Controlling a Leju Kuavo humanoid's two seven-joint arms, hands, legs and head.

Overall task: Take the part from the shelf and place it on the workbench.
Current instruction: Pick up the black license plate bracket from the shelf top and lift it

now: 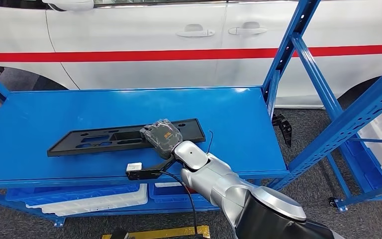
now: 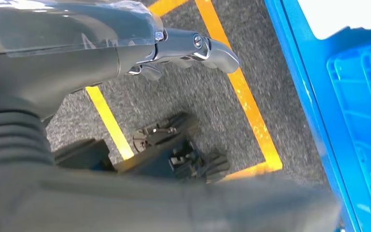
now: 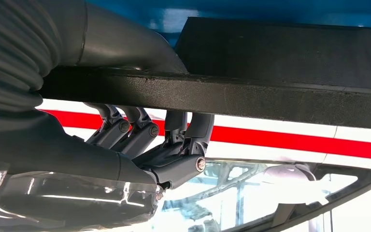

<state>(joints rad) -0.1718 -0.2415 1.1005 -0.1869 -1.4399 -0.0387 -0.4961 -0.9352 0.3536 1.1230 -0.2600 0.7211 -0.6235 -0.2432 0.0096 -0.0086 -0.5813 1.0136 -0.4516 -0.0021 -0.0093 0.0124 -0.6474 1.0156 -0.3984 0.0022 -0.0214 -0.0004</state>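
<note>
On the blue shelf (image 1: pixel 54 114) we count one long black part (image 1: pixel 99 139), lying flat near the front edge. Our right hand (image 1: pixel 161 135) rests over its right-of-centre stretch; in the right wrist view the fingers (image 3: pixel 188 128) curl against the part's edge (image 3: pixel 270 99), so we take it as gripped. One small white-and-black camera block (image 1: pixel 138 170) sits at the wrist. Below the shelf: two blue bins (image 1: pixel 74 193) and one white tray (image 1: pixel 99 201). Behind stands one white car (image 1: pixel 179 45) with one red stripe and two door handles. No writing is legible. Our left hand (image 2: pixel 193 48) hangs over grey floor with yellow tape (image 2: pixel 244 92), fingers open, holding nothing.
</note>
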